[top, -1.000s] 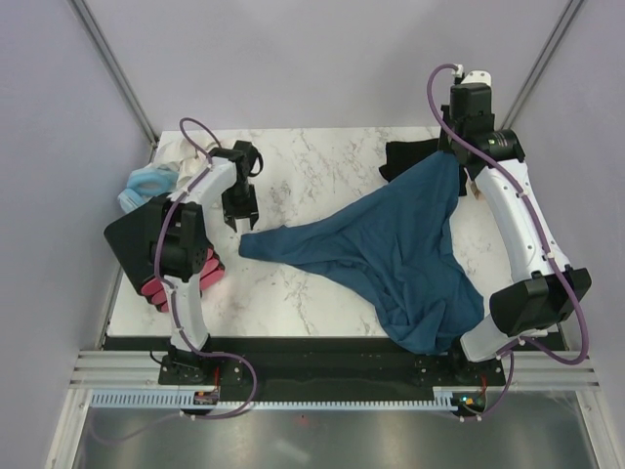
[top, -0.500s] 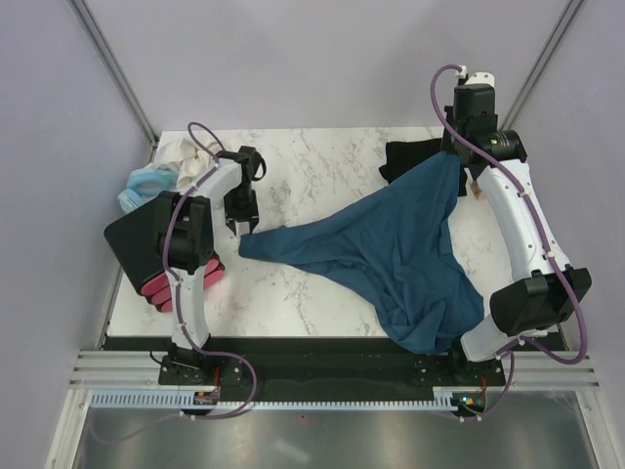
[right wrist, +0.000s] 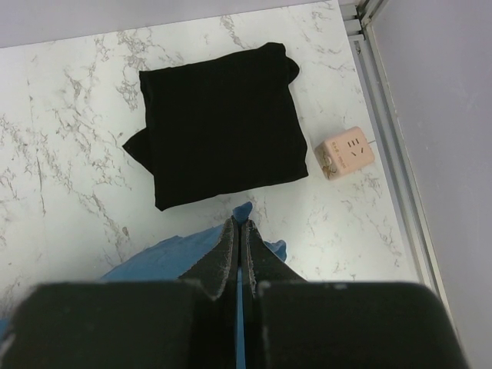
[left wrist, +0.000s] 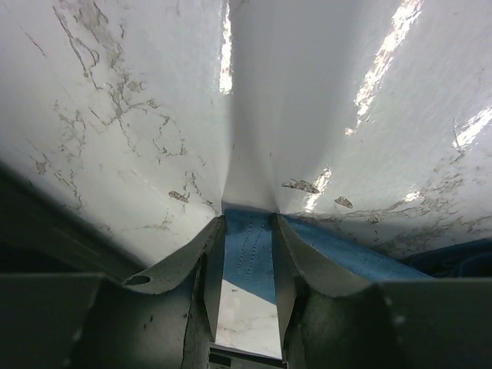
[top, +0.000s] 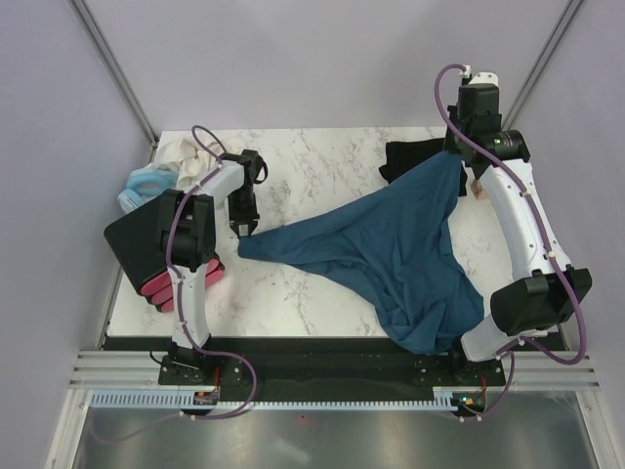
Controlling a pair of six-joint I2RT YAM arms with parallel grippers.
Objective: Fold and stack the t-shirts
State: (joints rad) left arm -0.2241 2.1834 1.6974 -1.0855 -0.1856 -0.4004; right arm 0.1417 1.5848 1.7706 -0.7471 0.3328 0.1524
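Pale grey walls all round, and in the middle a white marbled bench (top: 312, 166) — that's the stage. Across it sprawls the teal shirt (top: 391, 244), the biggest thing out there. It's unfolded and drawn into a long wing shape: one corner lifted toward the far right, one point stretched out to the left, and a lobe drooping over the near edge by the right arm's base. It looks that way because it's taken at two ends, I'd say to spread it flat before any fold.

Next down, the black shirt (right wrist: 219, 146), already a neat folded square at the far right of the bench. It lies flat, just beyond the teal shirt's raised corner. That reads as the base of the stack, so half the job looks done.

Now the right pincer (right wrist: 237, 227): clenched tight on that raised teal corner, cloth pinched between the fingers, held up above the bench. The left pincer (left wrist: 250, 223) is down at the left tip, fingers either side of the hem with a strip of teal between them — whether it has truly bitten, I cannot tell.

Off at the left edge, a pale blue item (top: 146, 184), a crumpled white cloth right beside it. Smallest of all, a pink cube (right wrist: 344, 154) just beside the black shirt.
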